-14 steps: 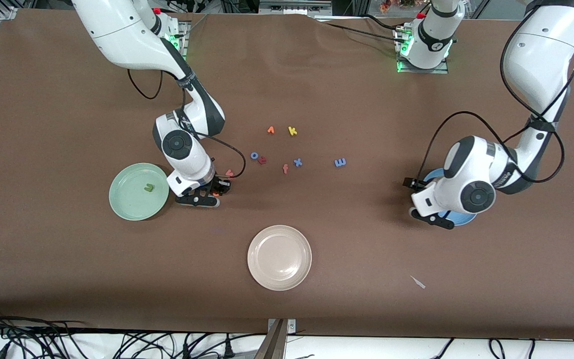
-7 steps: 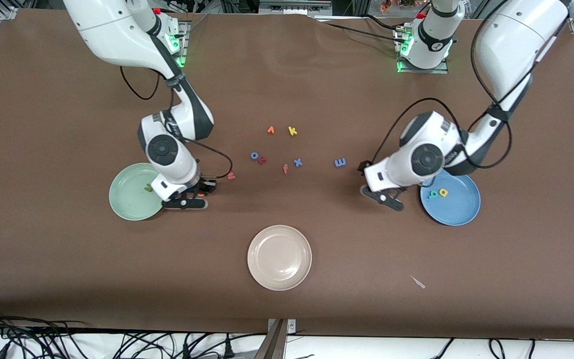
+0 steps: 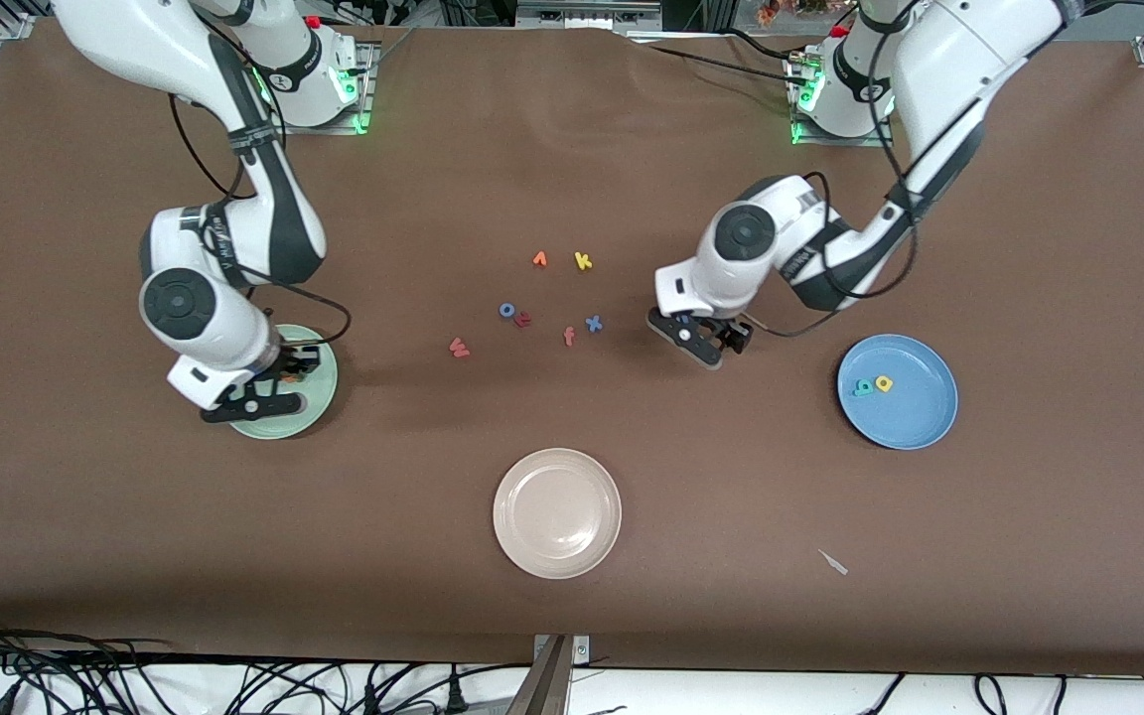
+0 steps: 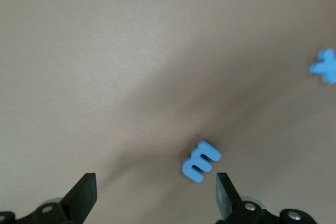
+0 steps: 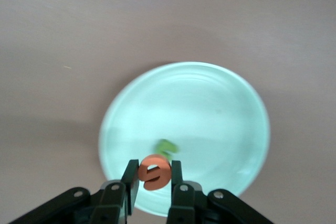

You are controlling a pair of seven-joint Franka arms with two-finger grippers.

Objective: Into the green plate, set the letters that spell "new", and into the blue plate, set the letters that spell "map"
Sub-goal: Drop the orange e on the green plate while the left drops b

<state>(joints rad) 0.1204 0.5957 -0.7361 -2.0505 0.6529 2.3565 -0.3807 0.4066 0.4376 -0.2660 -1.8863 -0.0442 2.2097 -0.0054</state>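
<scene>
Brown table; right fingers clamping orange e, left fingers apart

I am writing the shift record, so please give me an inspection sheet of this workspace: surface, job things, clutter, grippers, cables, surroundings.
Surface: brown table.
Job's things: green n on green plate; orange e gripped above it; pink w on table; teal p and yellow a in blue plate; blue m on table.
Clutter: beige plate, spare letters, paper scrap.
Grippers: right gripper shut on orange e; left gripper open over blue m.
Cables: loose bundle along the table's near edge.
Surroundings: metal frame.
</scene>
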